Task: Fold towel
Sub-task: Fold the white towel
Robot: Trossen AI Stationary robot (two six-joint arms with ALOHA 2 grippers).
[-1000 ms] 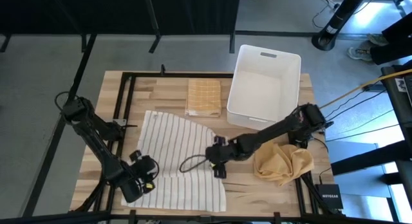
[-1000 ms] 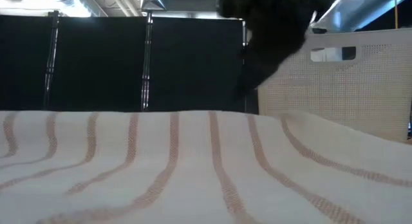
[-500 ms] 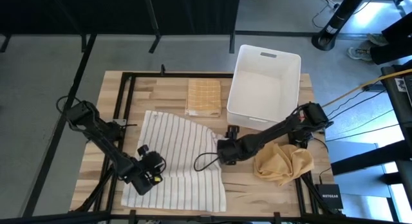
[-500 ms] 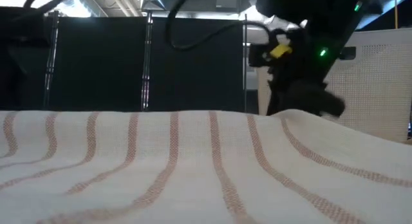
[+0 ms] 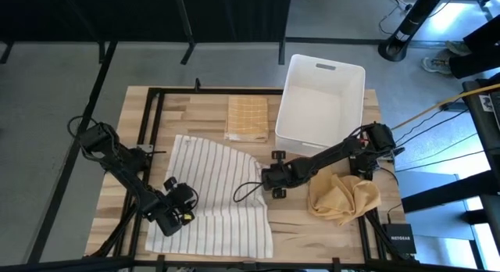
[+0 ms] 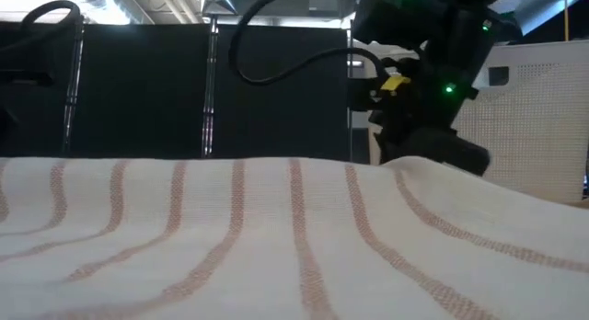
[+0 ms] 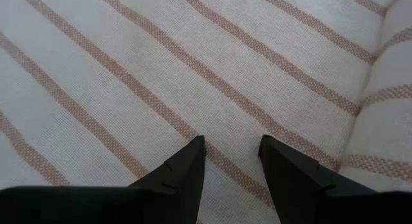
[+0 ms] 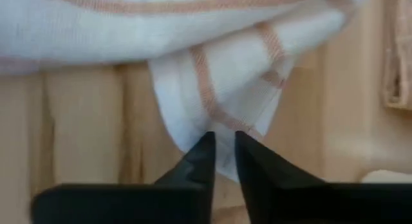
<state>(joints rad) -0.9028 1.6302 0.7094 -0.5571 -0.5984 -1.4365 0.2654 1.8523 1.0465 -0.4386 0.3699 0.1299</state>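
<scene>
Striped towel (image 5: 215, 198) lies spread on the counter (image 5: 199, 108) — its right corner is under the right gripper (image 8: 222, 141) fingers, slightly apart above the cloth. Left gripper (image 7: 230, 147) sits over the towel's left part, fingers parted, tips on the fabric.

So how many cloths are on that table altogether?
3: a striped towel spread across the near middle, a folded checked cloth beside the white bin, and a crumpled yellow cloth at the right. The bin looks empty.
</scene>
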